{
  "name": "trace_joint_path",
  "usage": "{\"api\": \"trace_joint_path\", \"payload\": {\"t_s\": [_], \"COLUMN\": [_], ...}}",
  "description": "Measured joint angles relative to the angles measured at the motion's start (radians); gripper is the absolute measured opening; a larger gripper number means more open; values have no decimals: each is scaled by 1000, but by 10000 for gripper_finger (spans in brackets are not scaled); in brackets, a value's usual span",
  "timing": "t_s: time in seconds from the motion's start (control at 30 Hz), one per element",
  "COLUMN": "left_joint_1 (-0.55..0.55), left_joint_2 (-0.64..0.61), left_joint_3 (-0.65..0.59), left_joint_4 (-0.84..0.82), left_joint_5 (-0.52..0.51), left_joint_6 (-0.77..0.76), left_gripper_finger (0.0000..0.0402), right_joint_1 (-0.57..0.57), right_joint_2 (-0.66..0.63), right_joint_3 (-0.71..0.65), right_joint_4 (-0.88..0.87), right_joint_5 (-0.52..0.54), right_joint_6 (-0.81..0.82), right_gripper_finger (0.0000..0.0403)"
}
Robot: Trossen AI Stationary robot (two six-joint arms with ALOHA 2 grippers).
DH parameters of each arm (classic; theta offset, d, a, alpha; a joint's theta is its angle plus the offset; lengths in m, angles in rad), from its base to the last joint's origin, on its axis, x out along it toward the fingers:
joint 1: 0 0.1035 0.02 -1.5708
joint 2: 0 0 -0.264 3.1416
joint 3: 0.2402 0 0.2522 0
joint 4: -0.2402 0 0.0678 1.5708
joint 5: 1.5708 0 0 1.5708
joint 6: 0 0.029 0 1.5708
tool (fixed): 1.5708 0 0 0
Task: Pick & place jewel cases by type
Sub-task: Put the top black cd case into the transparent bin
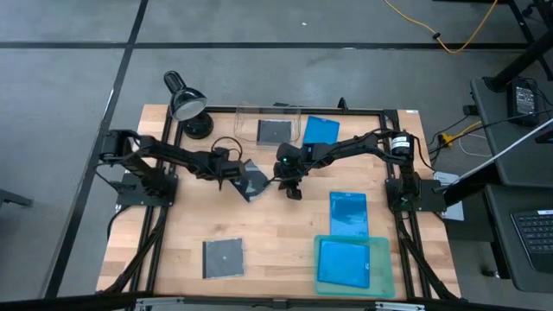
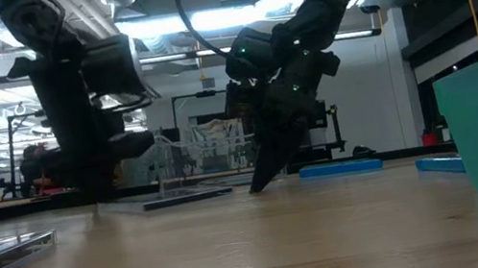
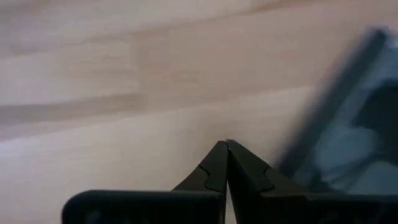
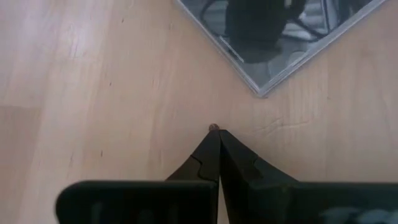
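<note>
Both claws had their fingers pressed fully together and held nothing. On the left gripper (image 3: 227, 144) the tips met at a point over the bare wood of the table (image 1: 276, 242), just beside the edge of a dark grey square case (image 1: 250, 180) that lay turned like a diamond near the middle of the table. On the right gripper (image 4: 215, 130) the closed tips pointed down at the wood too, near one corner of this same case (image 4: 292, 37), but apart from it. In the low view the right gripper (image 2: 260, 182) reached down almost to the table surface.

Farther out, a second grey square case (image 1: 275, 131) lay inside the clear plastic bin (image 1: 246, 112) at the far edge, and a blue case (image 1: 320, 130) lay just beside this bin. A third grey square case (image 1: 222, 257) rested at the near side, on the left. On the right, one blue case (image 1: 348, 212) lay on the wood, touching the teal tray (image 1: 381, 246), and another blue case (image 1: 344, 263) lay inside this tray. A desk lamp (image 1: 185, 102) stood at the far left corner.
</note>
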Motion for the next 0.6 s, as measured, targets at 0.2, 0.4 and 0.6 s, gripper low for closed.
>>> {"api": "trace_joint_path", "payload": {"t_s": [0.2,0.4,0.6], "left_joint_1": [-109,-212,-254], "left_joint_2": [-1,26,23], "left_joint_3": [0,-3,1], "left_joint_4": [167,280,230], "left_joint_5": [114,108,98], "left_joint_6": [-127,-257,-291], "left_gripper_finger": [1,2,3], "right_joint_1": [0,0,-2], "right_joint_2": [-2,-3,-3], "right_joint_3": [0,-2,-3], "right_joint_4": [-45,-83,-83], "right_joint_5": [-10,-18,-16], "right_joint_6": [22,17,-9], "right_gripper_finger": [7,7,7]}}
